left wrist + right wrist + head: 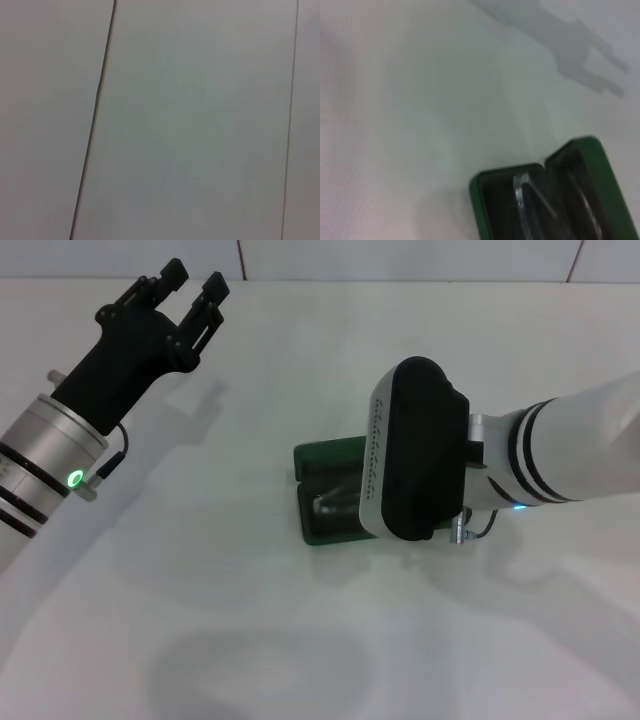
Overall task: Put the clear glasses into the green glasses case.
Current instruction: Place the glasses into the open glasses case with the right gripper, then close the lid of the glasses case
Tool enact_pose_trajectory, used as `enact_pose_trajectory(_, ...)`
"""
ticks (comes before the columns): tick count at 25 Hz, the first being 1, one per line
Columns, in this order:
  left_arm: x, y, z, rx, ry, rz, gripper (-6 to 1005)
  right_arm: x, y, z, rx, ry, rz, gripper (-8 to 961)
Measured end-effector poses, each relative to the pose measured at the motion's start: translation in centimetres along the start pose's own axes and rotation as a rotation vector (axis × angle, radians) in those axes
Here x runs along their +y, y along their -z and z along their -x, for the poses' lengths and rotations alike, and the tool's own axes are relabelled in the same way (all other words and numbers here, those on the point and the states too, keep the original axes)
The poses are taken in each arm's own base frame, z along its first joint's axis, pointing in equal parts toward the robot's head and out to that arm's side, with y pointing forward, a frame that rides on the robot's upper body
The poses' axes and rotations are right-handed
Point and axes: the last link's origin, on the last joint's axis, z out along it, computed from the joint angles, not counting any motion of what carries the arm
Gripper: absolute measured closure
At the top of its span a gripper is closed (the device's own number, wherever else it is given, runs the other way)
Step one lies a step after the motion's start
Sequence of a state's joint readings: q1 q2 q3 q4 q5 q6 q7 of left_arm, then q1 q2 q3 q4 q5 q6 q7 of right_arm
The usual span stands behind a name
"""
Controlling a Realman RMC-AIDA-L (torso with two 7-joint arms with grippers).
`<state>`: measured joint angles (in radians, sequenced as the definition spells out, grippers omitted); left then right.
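White tabletop [200, 640] bears the open green glasses case [320, 455] — clear glasses [522, 187] inside.

Premises appear to be a robot test or laboratory workstation rather than a home. A plain white table [250, 640] fills the working area, backed by a white panelled wall [400, 260] with thin dark seams. No furnishings or domestic fittings are visible; further identification of the room cannot be made.
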<state>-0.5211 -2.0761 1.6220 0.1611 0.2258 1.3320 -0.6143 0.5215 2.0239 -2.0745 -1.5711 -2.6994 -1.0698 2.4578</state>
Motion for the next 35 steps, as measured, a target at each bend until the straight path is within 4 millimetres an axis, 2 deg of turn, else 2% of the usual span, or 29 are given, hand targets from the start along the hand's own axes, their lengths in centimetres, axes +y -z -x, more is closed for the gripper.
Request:
enact_pose_trajectory(13,0.1,0.2,0.0,0.008,0.005,-0.005,470,-0.5,2.6,-0.1,-0.080,-0.038,0.145,398)
enact_pose_trajectory(21,0.3,0.1,0.1,0.010,0.011,-0.005,469,-2.0,3.9,-2.0,-0.160,-0.121,0.154,397)
enact_pose_trajectory(27,0.5,0.2,0.3,0.006,0.012,0.001,469,-2.9,3.6,-4.0,-0.173,-0.188,0.176,397)
enact_pose_trajectory(35,0.6,0.2,0.3,0.004,0.018,0.003,469,-2.6,3.4,-4.8,-0.158,-0.207,0.225,397)
